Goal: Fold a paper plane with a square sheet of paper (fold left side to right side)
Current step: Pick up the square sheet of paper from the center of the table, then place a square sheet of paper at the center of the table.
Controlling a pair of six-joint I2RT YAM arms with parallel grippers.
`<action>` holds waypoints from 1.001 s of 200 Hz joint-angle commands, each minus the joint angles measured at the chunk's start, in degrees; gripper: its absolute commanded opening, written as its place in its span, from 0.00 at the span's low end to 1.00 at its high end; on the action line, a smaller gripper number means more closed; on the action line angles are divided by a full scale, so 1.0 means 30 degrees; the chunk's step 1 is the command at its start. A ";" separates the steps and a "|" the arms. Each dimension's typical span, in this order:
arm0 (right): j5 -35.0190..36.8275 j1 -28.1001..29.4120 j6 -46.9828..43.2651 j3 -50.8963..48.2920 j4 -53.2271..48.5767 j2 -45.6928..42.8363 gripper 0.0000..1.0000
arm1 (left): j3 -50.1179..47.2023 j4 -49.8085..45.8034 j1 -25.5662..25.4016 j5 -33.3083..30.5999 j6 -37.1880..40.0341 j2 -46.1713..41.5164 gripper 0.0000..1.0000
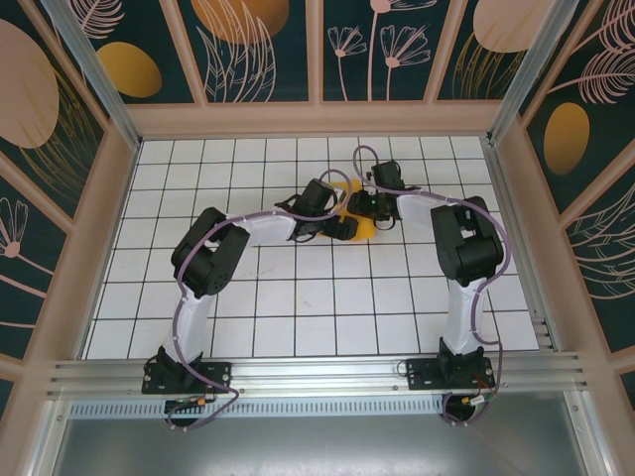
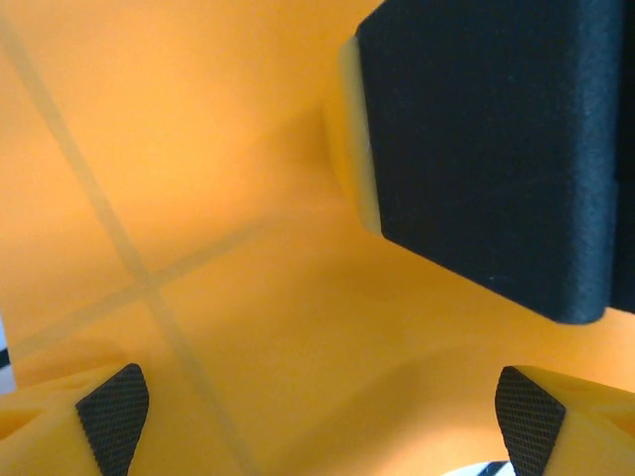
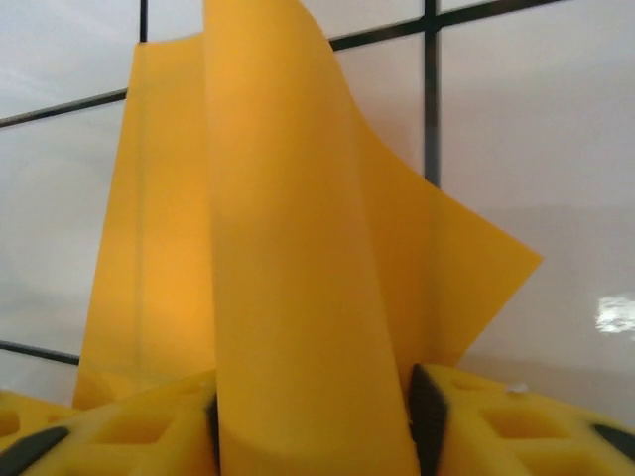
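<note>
The square sheet of paper (image 1: 364, 234) is orange-yellow and lies at the middle back of the gridded table, where both arms meet. In the left wrist view the sheet (image 2: 248, 198) lies flat under my left gripper (image 2: 321, 421), whose jaws stand wide open just over it, with the table's grid lines showing faintly through. My right gripper (image 3: 317, 421) is closing on a raised, curled fold of the sheet (image 3: 298, 248). The fold fills the gap between the pads (image 3: 427, 416) and the rest of the sheet lies flat behind it. The right gripper's black body (image 2: 486, 149) hangs close above the paper.
The white gridded table (image 1: 298, 307) is walled in by a wooden frame with dark patterned panels (image 1: 268, 50). An aluminium rail (image 1: 317, 372) carries both arm bases at the near edge. The two wrists (image 1: 342, 208) sit very close together over the sheet.
</note>
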 commanded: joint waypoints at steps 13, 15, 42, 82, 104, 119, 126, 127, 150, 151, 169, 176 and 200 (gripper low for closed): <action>-0.2635 -0.0258 -0.0171 -0.1318 0.0191 -0.1617 0.37 | -0.1742 0.0877 0.0286 -0.0637 -0.0109 -0.3018 0.94; -0.2780 -0.0321 -0.0193 -0.1425 0.0348 -0.1719 0.36 | -0.1900 0.0974 0.0361 -0.0598 -0.0186 -0.3235 0.94; -0.5190 -0.1031 -0.0152 -0.3274 0.2854 -0.3292 0.32 | -0.4172 0.2676 0.1844 0.0406 -0.1517 -0.6150 0.94; -0.8630 -0.2211 0.0213 -0.6613 0.7619 -0.6378 0.30 | -0.6647 0.3696 0.3963 0.1515 -0.1906 -1.0149 0.94; -1.0626 -0.2732 0.0418 -0.7713 0.9542 -0.7942 0.30 | -0.7377 0.4106 0.4709 0.3011 -0.1734 -1.1711 0.92; -1.1897 -0.2947 0.0717 -0.8357 1.0779 -0.8989 0.30 | -0.7606 0.4422 0.4848 0.4344 -0.1422 -1.2742 0.92; -1.2417 -0.2970 0.0812 -0.8525 1.1206 -0.9487 0.29 | -0.7597 0.4515 0.4849 0.5075 -0.1266 -1.3150 0.92; -1.2496 -0.2960 0.0829 -0.8548 1.1247 -0.9565 0.29 | -0.7597 0.4518 0.4849 0.5170 -0.1242 -1.3229 0.92; -1.4213 -0.2980 0.0922 -0.8574 1.1637 -1.1148 0.29 | -0.7540 0.4928 0.4849 0.7413 -0.0954 -1.4538 0.92; -1.4272 -0.2965 0.0913 -0.8558 1.1639 -1.1216 0.29 | -0.7554 0.4960 0.4864 0.7525 -0.0954 -1.4597 0.92; -1.5289 -0.2920 0.0847 -0.8484 1.1565 -1.2565 0.29 | -0.7463 0.5151 0.4849 0.8622 -0.0916 -1.5421 0.91; -1.5574 -0.2851 0.0802 -0.8430 1.1460 -1.3121 0.29 | -0.7401 0.5144 0.4849 0.8816 -0.0899 -1.5626 0.90; -1.6153 -0.2439 0.0398 -0.8173 1.0702 -1.4762 0.29 | -0.7022 0.4758 0.4849 0.9214 -0.0866 -1.5797 0.90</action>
